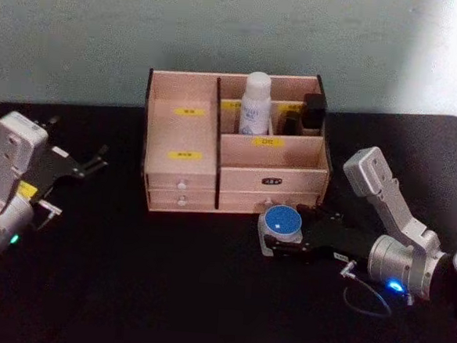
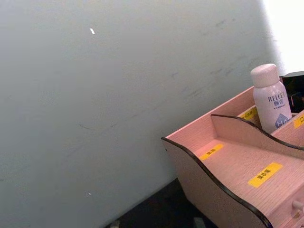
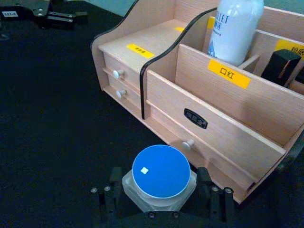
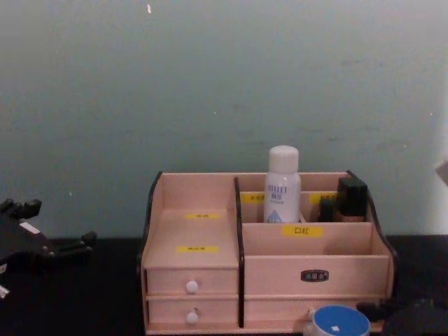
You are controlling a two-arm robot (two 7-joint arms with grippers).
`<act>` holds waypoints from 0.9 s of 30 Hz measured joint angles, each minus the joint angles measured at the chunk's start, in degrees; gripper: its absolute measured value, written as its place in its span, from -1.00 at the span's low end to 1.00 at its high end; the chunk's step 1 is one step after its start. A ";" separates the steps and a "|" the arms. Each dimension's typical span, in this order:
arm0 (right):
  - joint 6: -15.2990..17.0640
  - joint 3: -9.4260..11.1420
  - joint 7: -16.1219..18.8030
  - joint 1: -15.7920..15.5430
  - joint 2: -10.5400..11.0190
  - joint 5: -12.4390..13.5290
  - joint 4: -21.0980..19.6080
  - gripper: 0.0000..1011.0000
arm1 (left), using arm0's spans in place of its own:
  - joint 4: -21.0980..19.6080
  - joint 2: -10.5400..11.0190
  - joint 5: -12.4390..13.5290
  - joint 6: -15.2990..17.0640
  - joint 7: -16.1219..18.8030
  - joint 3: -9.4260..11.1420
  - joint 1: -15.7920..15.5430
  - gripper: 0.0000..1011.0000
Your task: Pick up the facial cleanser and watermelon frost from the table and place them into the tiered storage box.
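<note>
Right pincer (image 3: 159,184) is low on the worktop (image 1: 126,282), and the jar (image 3: 160,170) sits squarely between its fingers (image 3: 115,186), blue lid up. Both fingers stand open at the jar's clear sides, so don't call it a grip, with the jar resting on the worktop. The pincer's own base is cut off in the right wrist view, and in the chest view only the jar's lid and upper rim clear the bottom edge.

Just beyond the pincer stands the box (image 1: 183,172), its lower drawer knob (image 3: 188,143) close to the jar. Farther back from the pincer, the bottle (image 1: 257,103) stands upright in a rear compartment, its lower half hidden by the divider in front. Beside it sits something dark (image 1: 314,111), too murky to name.

Left pincer (image 1: 94,162) rests well apart, across the front of the box from the right one. Open or closed? Open.
</note>
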 joint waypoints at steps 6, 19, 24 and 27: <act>-0.25 -0.07 -0.01 0.10 -0.20 -0.27 0.14 0.98 | 0.00 0.00 0.00 0.00 0.00 0.00 0.00 0.98; -0.17 -0.04 -0.01 0.05 -0.11 -0.20 0.05 0.79 | 0.00 0.00 0.00 0.00 0.00 0.00 0.00 0.98; -0.14 0.00 -0.01 0.03 -0.08 -0.16 0.02 0.56 | 0.01 0.00 0.00 0.00 0.00 0.00 0.00 0.98; -0.13 0.01 -0.01 0.01 -0.07 -0.14 0.00 0.43 | 0.00 0.00 0.00 0.00 0.00 0.00 0.00 0.98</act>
